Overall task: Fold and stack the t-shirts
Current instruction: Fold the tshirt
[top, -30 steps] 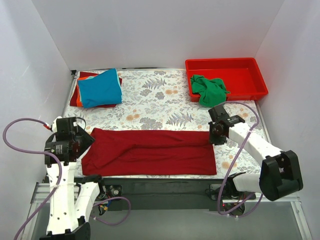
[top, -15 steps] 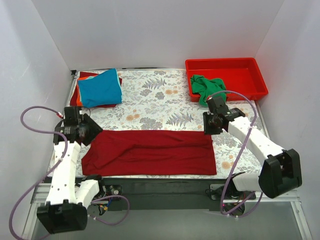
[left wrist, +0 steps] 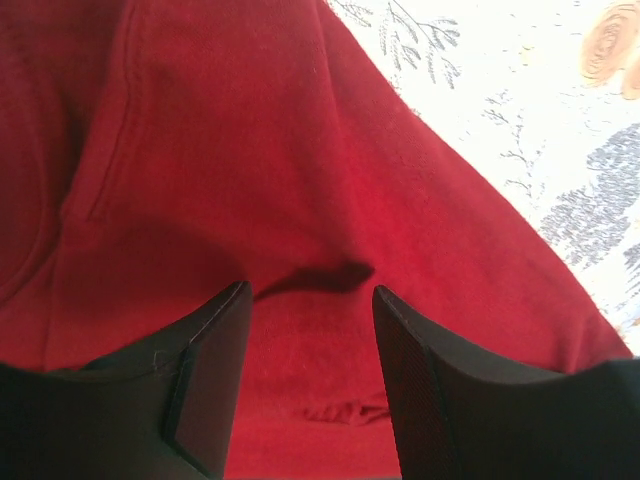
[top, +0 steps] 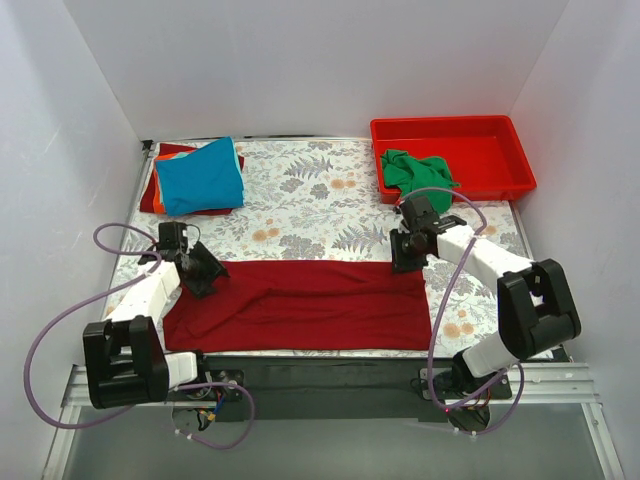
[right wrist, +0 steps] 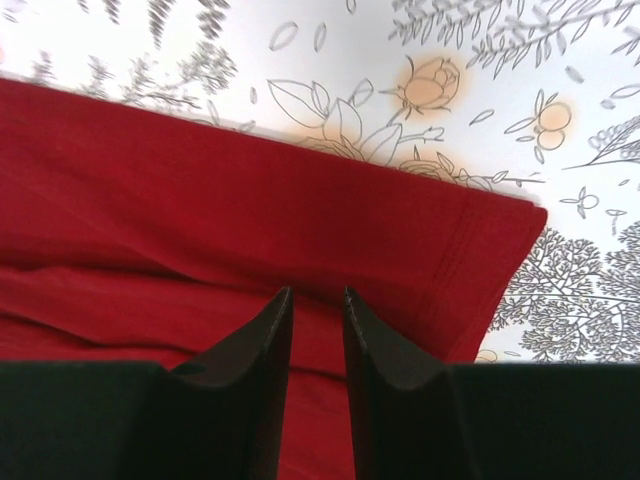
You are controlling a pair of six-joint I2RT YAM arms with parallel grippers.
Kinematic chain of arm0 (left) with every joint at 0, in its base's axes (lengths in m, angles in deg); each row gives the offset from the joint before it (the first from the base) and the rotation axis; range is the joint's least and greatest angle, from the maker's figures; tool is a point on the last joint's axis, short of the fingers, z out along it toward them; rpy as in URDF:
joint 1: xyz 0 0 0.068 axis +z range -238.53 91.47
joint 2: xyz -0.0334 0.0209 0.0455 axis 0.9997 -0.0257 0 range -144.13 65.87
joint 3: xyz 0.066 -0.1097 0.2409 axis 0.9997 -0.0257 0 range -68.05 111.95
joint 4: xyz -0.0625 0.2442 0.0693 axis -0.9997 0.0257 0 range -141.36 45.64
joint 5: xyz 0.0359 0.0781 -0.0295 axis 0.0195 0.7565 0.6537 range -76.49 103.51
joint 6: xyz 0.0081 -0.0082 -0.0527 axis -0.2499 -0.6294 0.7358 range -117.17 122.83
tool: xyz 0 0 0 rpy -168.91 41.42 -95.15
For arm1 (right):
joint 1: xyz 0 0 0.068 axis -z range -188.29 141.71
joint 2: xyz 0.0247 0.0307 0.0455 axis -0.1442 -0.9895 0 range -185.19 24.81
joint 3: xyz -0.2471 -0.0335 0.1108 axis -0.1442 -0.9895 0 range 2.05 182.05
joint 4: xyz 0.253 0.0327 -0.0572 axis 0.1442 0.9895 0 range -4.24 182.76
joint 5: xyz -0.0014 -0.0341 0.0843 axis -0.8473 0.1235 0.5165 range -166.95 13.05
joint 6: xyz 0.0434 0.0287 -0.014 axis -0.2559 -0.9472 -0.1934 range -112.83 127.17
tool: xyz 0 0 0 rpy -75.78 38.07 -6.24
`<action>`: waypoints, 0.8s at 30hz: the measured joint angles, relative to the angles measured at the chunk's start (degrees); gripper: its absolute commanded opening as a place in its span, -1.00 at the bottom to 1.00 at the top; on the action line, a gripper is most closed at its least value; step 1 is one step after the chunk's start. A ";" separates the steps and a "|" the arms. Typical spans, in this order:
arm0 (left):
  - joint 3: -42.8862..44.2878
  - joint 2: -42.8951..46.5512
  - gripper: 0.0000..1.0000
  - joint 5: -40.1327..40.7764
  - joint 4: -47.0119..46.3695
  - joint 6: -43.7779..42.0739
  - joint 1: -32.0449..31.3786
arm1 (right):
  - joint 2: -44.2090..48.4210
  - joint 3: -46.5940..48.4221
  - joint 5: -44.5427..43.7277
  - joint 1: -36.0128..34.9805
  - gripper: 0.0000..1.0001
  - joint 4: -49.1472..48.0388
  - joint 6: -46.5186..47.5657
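Left gripper: jaws part open with nothing between them. The dark red t-shirt lies directly under the fingertips, and its edge runs off to the gripper's right.

Right gripper: fingers drawn to a narrow slit above the same shirt's hemmed corner. I cannot tell whether cloth is pinched. The green t-shirt lies beyond it, in the red tray.

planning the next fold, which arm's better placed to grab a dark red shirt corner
Right, probably: a hemmed corner of the dark red shirt lies beside the right gripper; the left gripper hovers over folds.
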 measured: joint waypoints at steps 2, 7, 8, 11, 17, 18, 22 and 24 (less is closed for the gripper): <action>-1.14 -1.49 0.01 -0.70 -2.29 -0.52 0.02 | -1.11 -1.22 -0.09 0.00 -0.36 -0.61 -0.02; -1.64 -7.15 0.01 -3.15 -6.69 -1.66 0.07 | -5.75 -1.57 -1.55 0.24 -0.38 -2.14 0.00; -1.49 -7.76 0.00 -3.72 -7.56 -1.75 0.17 | -6.58 -1.38 -1.81 0.46 -0.38 -2.38 -0.07; -0.55 -10.12 -0.01 -5.92 -10.01 -1.97 0.11 | -7.67 -0.24 -2.58 1.22 -0.38 -2.71 0.00; 2.89 -15.74 -0.01 -8.96 -15.54 -2.23 -2.91 | -9.44 1.55 -4.37 3.21 -0.39 -3.28 -0.02; 3.96 -16.94 -0.01 -8.87 -15.98 -2.34 -4.11 | -9.51 1.60 -4.50 3.87 -0.39 -3.61 -0.02; 9.88 -23.21 -0.02 -9.27 -18.43 -2.29 -9.51 | -9.68 1.86 -5.25 7.28 -0.39 -4.09 0.26; 12.35 -25.62 -0.02 -9.49 -19.15 -2.01 -11.32 | -9.90 2.23 -5.88 8.72 -0.39 -4.00 0.70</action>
